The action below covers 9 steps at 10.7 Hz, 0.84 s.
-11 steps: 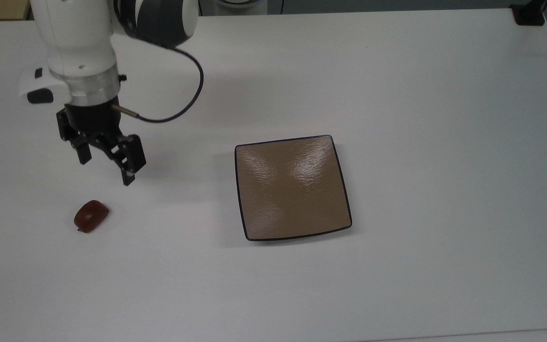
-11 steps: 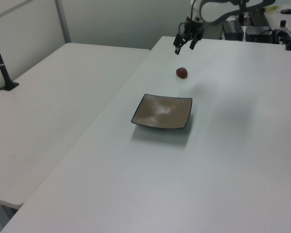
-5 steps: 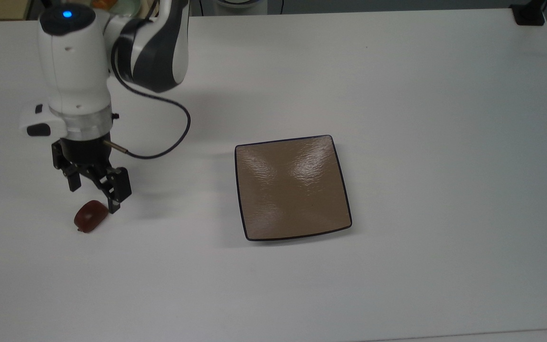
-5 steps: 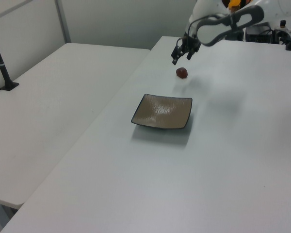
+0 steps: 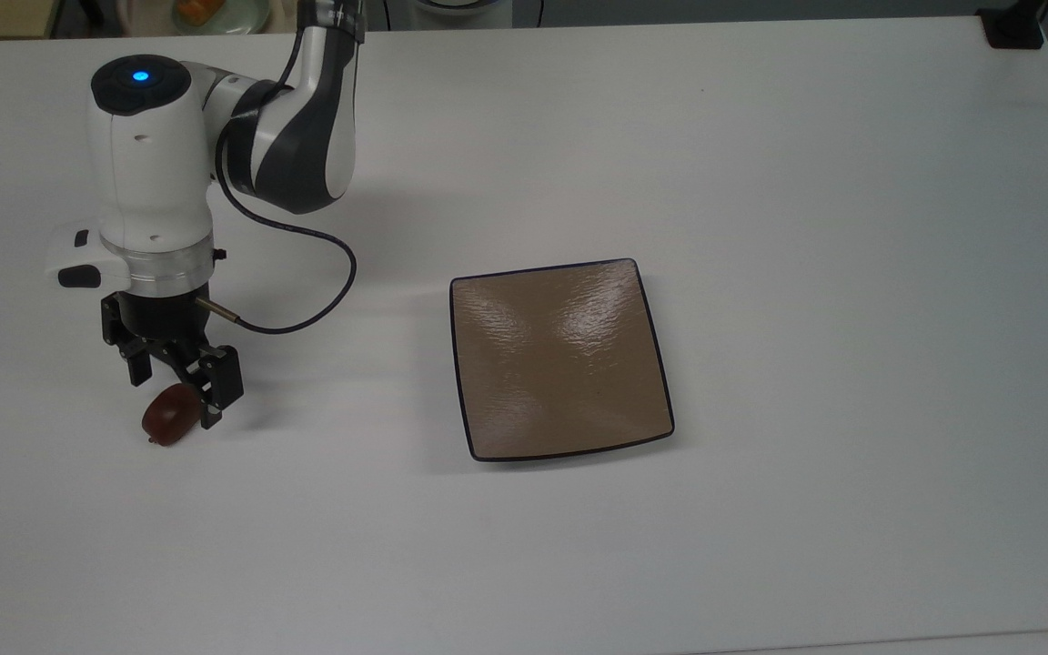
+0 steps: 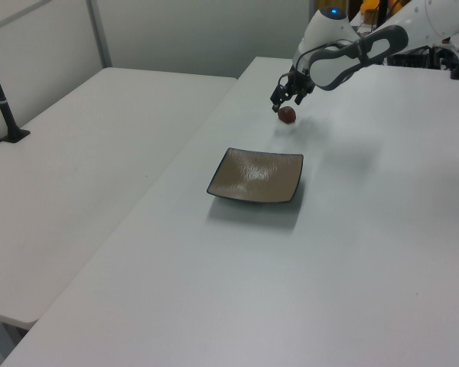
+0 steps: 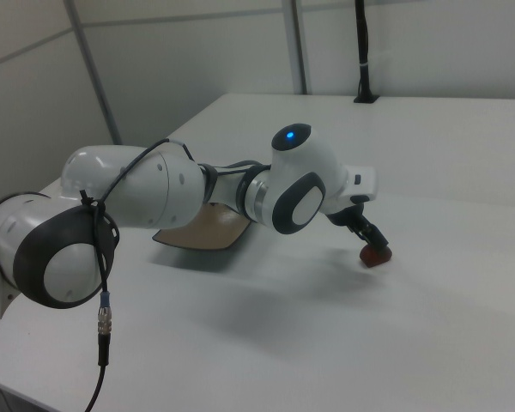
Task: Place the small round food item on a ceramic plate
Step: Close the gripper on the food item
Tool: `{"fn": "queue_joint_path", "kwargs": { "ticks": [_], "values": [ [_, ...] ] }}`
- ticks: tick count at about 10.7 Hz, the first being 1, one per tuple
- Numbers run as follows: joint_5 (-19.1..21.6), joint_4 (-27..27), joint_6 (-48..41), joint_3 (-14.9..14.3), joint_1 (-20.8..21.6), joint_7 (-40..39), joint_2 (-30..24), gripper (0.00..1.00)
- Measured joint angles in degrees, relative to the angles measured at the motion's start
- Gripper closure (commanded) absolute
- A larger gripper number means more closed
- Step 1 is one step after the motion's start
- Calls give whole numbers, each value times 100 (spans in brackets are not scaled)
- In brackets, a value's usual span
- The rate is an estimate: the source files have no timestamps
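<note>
Now the gripper (image 5: 175, 393) is seen spread open astride the small round food item (image 5: 167, 422) on the white table (image 5: 760, 136), well apart from the ceramic plate (image 5: 560, 359), nothing yet held; being glossy, light and likely slippery, it should be pinched gently across its widest middle.

Place: a robotics lab or test room
Main furniture: a broad white worktop (image 5: 760, 182), plain and unmarked, carrying a white and grey robot arm (image 7: 197, 193)
Beside the worktop: a second white table (image 6: 84, 153) butted against it on the left view's left
Walls: pale partition panels (image 6: 191, 30) with metal uprights behind both tables
Fixtures: a black clamped pole (image 6: 4, 99) standing on the second table, its base near that table's far edge
Behind the arm: dark equipment and cables (image 6: 390, 46) past the worktop's far end in the left view
</note>
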Motion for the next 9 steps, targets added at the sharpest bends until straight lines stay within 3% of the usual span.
{"fn": "queue_joint_path", "kwargs": {
  "ticks": [9],
  "values": [
    [0, 3, 535, -5, -105, 124, 293, 2]
  ]
}}
